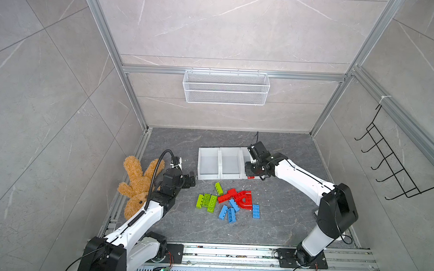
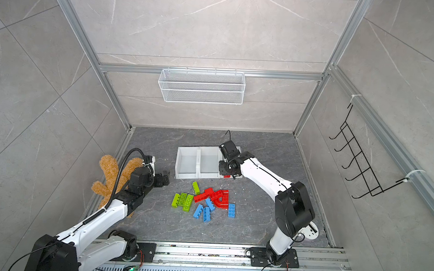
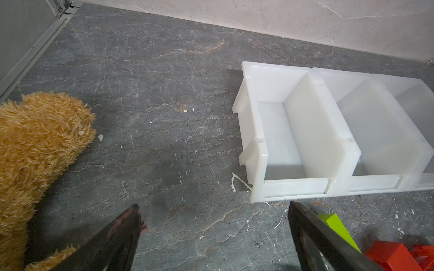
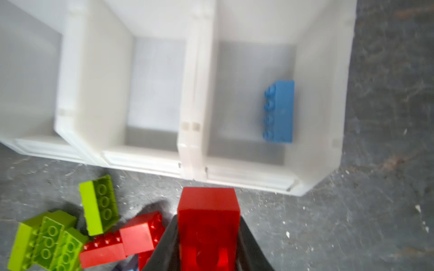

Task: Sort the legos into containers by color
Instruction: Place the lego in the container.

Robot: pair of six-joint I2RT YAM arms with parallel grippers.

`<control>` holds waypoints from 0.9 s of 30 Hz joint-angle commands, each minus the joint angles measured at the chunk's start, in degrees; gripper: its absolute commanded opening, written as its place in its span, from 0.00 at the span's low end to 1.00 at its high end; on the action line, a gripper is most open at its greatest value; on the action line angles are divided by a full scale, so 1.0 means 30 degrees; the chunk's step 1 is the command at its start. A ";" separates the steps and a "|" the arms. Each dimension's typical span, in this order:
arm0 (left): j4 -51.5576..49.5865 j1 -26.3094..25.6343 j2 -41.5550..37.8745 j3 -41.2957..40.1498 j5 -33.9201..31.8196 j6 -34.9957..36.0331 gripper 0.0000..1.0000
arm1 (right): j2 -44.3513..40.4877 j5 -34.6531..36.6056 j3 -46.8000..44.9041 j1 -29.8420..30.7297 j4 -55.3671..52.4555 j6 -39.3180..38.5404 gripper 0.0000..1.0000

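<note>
Containers point(image 1: 208, 177) three; green legos point(image 1: 207, 201) four, perhaps; red lego point(image 4: 208, 211) gripped.

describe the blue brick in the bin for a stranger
Find the row of three white bins on the dark floor. In the end bin under the right arm lies a blue brick. It alone is in a bin; the other blues lie on the floor.

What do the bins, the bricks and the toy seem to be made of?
The bins: probably moulded plastic, milky white, slightly translucent, smooth walls. The bricks: hard plastic, glossy; light glints on crisp studs. The toy: plush fabric, likely synthetic; shaggy tan fibres, matt.
</note>
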 commanded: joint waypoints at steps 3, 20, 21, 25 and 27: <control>0.0365 -0.0088 0.0169 0.0652 0.0083 -0.0134 0.99 | 0.3628 -0.0676 0.3303 0.0386 0.0031 -0.1081 0.28; 0.0101 -0.0101 -0.0493 0.0605 -0.0073 -0.0139 1.00 | 0.7555 -0.0498 0.9084 0.1072 -0.1985 -0.1556 0.56; 0.0115 -0.0114 -0.0549 0.0588 -0.0045 -0.0155 0.99 | 0.6943 -0.0531 0.8741 0.1072 -0.2052 -0.1469 0.56; 0.0071 -0.0093 -0.0772 0.0533 -0.0071 -0.0157 0.99 | 0.2321 -0.1027 0.3642 0.1070 -0.1547 -0.0776 0.53; 0.0085 -0.0095 -0.0857 0.0501 -0.0088 -0.0183 0.99 | -0.0723 -0.0771 -0.0303 0.1094 -0.1255 0.0102 0.53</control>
